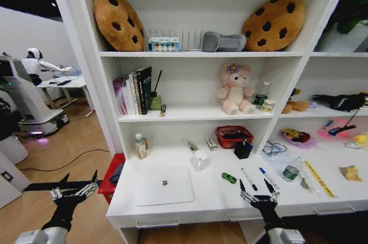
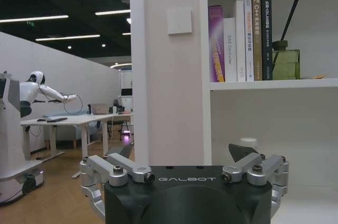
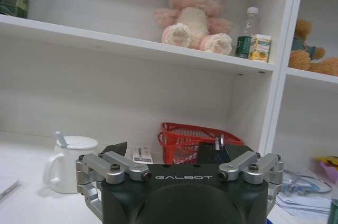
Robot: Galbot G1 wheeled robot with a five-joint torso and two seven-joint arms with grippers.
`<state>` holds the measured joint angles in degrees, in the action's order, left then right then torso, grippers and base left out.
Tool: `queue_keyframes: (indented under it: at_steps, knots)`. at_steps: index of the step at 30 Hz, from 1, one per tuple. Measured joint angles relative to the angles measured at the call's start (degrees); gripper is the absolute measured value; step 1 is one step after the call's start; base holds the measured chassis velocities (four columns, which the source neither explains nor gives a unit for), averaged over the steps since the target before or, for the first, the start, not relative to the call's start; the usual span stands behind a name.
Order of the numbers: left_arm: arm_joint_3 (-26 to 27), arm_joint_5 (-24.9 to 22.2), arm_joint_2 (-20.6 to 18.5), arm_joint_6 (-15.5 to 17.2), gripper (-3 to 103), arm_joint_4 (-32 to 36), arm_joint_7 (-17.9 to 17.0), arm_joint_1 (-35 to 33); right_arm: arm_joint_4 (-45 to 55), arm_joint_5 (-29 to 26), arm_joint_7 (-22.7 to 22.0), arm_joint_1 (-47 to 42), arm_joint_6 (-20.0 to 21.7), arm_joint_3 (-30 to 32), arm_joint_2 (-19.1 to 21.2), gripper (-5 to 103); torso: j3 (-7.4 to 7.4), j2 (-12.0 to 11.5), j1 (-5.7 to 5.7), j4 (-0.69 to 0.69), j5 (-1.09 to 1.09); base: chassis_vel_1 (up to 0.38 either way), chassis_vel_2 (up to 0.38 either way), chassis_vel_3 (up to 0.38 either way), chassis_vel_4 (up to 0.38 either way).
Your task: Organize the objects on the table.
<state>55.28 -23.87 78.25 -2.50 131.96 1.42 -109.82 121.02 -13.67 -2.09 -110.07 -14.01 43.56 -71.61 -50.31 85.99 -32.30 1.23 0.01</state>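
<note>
Waiting spread above the desk's front edge, right gripper (image 1: 257, 187) grasps nothing; slim silver-white laptop (image 1: 164, 186), tiny green toy car (image 1: 229, 178) and thin black-and-blue pens (image 1: 249, 179) lie unsorted; left gripper (image 1: 72, 184) hangs spread off the left end.

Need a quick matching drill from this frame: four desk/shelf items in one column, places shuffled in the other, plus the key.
Things:
1. laptop
2. green toy car
3. pink plush
4. white mug

Places:
A. middle shelf, beside a small bottle
B. desk front, lid shut, left of the car
C. desk, left of the red basket
D. desk, just ahead-left of the right pincer

Pairs: 1-B, 2-D, 3-A, 4-C
</note>
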Motion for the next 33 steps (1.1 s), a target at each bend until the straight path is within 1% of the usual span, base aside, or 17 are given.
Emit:
queue_keyframes:
  at_steps: [1, 2, 3, 5, 6, 8, 9, 12, 14, 17, 25, 33]
  knots:
    - [-0.06, 0.12, 0.06, 0.00, 100, 0.00, 0.00, -0.02, -0.85, -1.97, 2.14, 0.00, -0.58, 0.95, 1.10, 100, 0.00, 0.00, 0.00, 0.00, -0.01, 0.000, 0.000, 0.000, 0.000]
    - [-0.06, 0.12, 0.06, 0.00, 100, 0.00, 0.00, -0.02, -0.85, -1.97, 2.14, 0.00, -0.58, 0.95, 1.10, 100, 0.00, 0.00, 0.00, 0.00, -0.01, 0.000, 0.000, 0.000, 0.000]
    - [-0.12, 0.22, 0.15, 0.00, 100, 0.00, 0.00, -0.02, -2.83, -4.64, 3.57, 1.01, -1.03, 1.89, 2.59, 100, 0.00, 0.00, 0.00, 0.00, -0.02, 0.000, 0.000, 0.000, 0.000]
    - [-0.14, 0.27, 0.28, 0.00, 100, 0.01, -0.02, -0.02, -4.64, -6.33, 3.18, 2.82, -1.40, 2.57, 3.30, 100, 0.00, 0.00, 0.00, -0.02, 0.02, 0.000, 0.000, 0.000, 0.000]
    - [-0.14, 0.27, 0.28, 0.00, 100, 0.01, -0.02, -0.02, -4.64, -6.33, 3.18, 2.82, -1.40, 2.57, 3.30, 100, 0.00, 0.00, 0.00, -0.02, 0.02, 0.000, 0.000, 0.000, 0.000]
    - [-0.24, 0.43, 0.73, 0.00, 100, 0.06, -0.09, -0.05, -5.81, -9.30, 2.57, 5.11, -2.94, 3.30, 3.80, 100, -0.01, 0.00, 0.00, -0.03, 0.00, 0.000, 0.000, 0.000, 0.000]
    - [-0.35, 0.68, 0.94, 0.00, 100, 0.05, -0.10, -0.08, -5.94, -8.99, 3.23, 5.18, -4.07, 3.32, 3.87, 100, 0.00, 0.00, 0.00, -0.02, -0.01, 0.000, 0.000, 0.000, 0.000]
    - [-0.42, 0.89, 1.13, 0.00, 100, 0.06, -0.10, -0.09, -6.07, -7.83, 3.69, 5.13, -5.20, 3.32, 3.72, 100, 0.00, 0.00, 0.00, -0.01, -0.01, 0.000, 0.000, 0.000, 0.000]
    - [-0.58, 1.13, 1.57, 0.11, 100, 0.10, -0.13, -0.18, -5.67, -6.21, 4.07, 4.53, -6.97, 3.34, 2.71, 100, 0.00, 0.00, 0.00, 0.00, 0.00, 0.000, 0.000, 0.000, 0.000]
    - [-0.71, 1.38, 1.77, 0.16, 100, 0.27, -0.15, -0.26, -5.23, -5.61, 3.90, 3.87, -7.79, 3.48, 1.67, 100, 0.00, 0.00, 0.00, 0.00, -0.01, 0.000, 0.000, 0.000, 0.000]
    - [-1.12, 1.66, 1.31, 0.69, 100, 0.67, -0.38, -0.39, -5.24, -5.46, 3.00, 2.75, -8.55, 3.70, 0.62, 100, 0.00, 0.00, 0.00, -0.01, -0.01, 0.000, 0.000, 0.000, 0.000]
    - [-1.65, 2.07, 1.05, 0.90, 100, 0.88, -0.52, -0.50, -5.38, -5.30, 2.97, 2.47, -9.03, 3.93, 0.75, 100, 0.00, 0.00, 0.00, -0.01, -0.02, -0.027, -0.033, 0.026, 0.034]
